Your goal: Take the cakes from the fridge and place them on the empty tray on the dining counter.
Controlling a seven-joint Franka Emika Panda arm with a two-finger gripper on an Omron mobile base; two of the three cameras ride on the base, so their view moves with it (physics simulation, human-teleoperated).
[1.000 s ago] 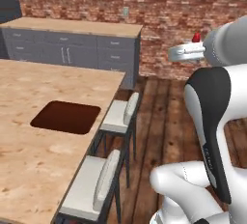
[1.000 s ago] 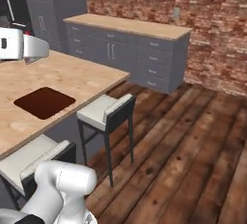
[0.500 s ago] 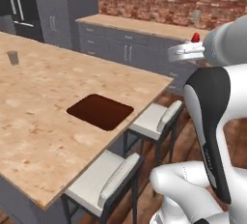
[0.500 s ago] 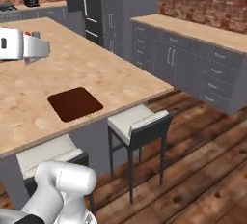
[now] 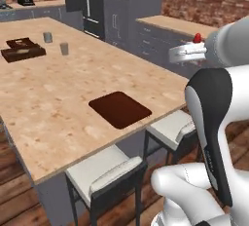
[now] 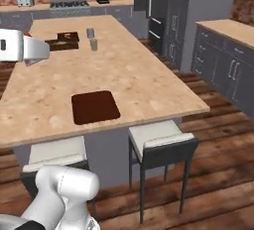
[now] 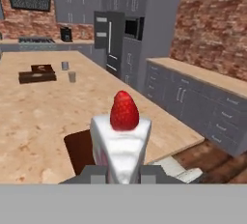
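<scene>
Above the worktop (image 5: 58, 103), the white cake (image 7: 120, 146) is clamped in the jaws; it should be kept upright and lowered onto the empty tray (image 5: 120, 109).

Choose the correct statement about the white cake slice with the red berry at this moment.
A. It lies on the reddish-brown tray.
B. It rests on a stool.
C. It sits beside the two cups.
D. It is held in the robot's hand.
D: the white cake slice sits clamped in the hand, off the tray.

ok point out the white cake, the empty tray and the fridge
white cake (image 7: 120, 141), hand view, front white face
empty tray (image 6: 95, 107), right base view, middle of its flat top
fridge (image 5: 92, 1), left base view, dark door by the handle
</scene>
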